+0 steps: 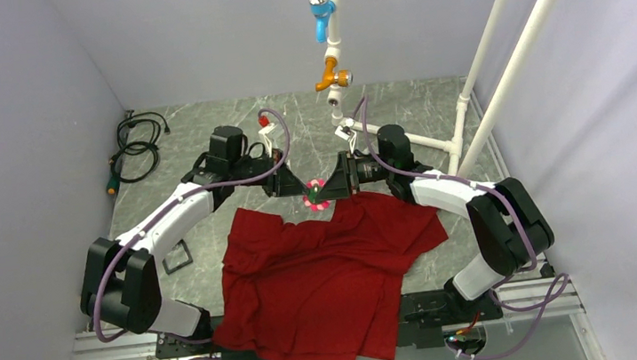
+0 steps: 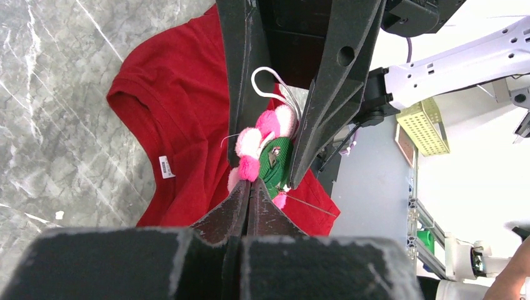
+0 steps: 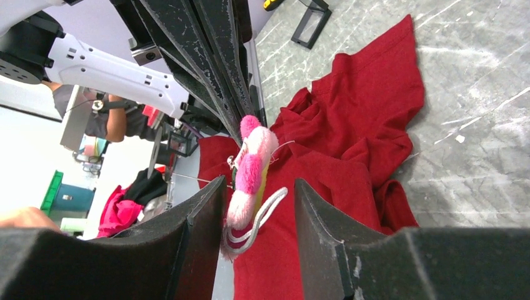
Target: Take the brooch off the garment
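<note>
The red T-shirt (image 1: pixel 325 278) lies crumpled on the marble table. It also shows in the left wrist view (image 2: pixel 181 112), with its white label (image 2: pixel 166 166), and in the right wrist view (image 3: pixel 350 125). The brooch (image 1: pixel 315 195) is a fluffy pink flower with a green back and a white cord loop. It hangs above the shirt's far edge. My left gripper (image 1: pixel 299 185) is shut on the brooch's (image 2: pixel 262 140) lower edge, fingertips meeting (image 2: pixel 250 185). My right gripper (image 1: pixel 333 184) is open, jaws either side of the brooch (image 3: pixel 253 165) without touching it (image 3: pixel 259 182).
A white pipe frame (image 1: pixel 474 83) stands at the back right, with a blue valve (image 1: pixel 321 14) and an orange valve (image 1: pixel 333 77) hanging over the table's rear. Black cables (image 1: pixel 134 141) lie at the back left. A small black bracket (image 1: pixel 176 257) lies left of the shirt.
</note>
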You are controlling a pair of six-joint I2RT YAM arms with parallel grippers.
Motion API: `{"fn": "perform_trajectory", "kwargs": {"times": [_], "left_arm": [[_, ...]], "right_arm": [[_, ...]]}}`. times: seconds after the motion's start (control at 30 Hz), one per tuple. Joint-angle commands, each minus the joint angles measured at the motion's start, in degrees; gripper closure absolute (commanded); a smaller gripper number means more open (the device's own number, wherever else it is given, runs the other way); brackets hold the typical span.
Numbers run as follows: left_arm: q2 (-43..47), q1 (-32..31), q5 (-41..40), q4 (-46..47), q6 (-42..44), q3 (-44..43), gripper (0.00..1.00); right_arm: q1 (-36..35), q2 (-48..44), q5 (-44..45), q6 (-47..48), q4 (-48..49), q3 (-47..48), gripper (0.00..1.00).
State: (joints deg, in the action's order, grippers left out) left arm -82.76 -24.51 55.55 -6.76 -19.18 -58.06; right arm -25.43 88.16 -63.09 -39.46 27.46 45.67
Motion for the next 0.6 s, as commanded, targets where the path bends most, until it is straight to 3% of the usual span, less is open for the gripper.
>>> {"fn": "perform_trajectory", "kwargs": {"times": [0.0, 0.37, 0.47, 0.57], "left_arm": [[2.50, -0.01, -0.37, 0.73, 1.00, 0.39, 1.00], [2.37, -0.10, -0.03, 1.08, 0.56, 0.59, 1.00], [2.25, -0.18, 0.14, 1.57, 0.14, 0.73, 1.00], [2.17, -0.27, 0.71, 1.97, 0.04, 0.97, 1.00]], "right_arm": [[0.21, -1.06, 0.36, 0.13, 1.67, -0.42, 0.54], [0.31, -0.69, 1.00, -0.48, 2.46, -1.11, 0.63], [0.29, -0.41, 0.97, -1.05, 2.94, -1.09, 0.72], [0.38, -0.16, 0.72, -1.85, 4.05, -1.26, 0.90]]}}
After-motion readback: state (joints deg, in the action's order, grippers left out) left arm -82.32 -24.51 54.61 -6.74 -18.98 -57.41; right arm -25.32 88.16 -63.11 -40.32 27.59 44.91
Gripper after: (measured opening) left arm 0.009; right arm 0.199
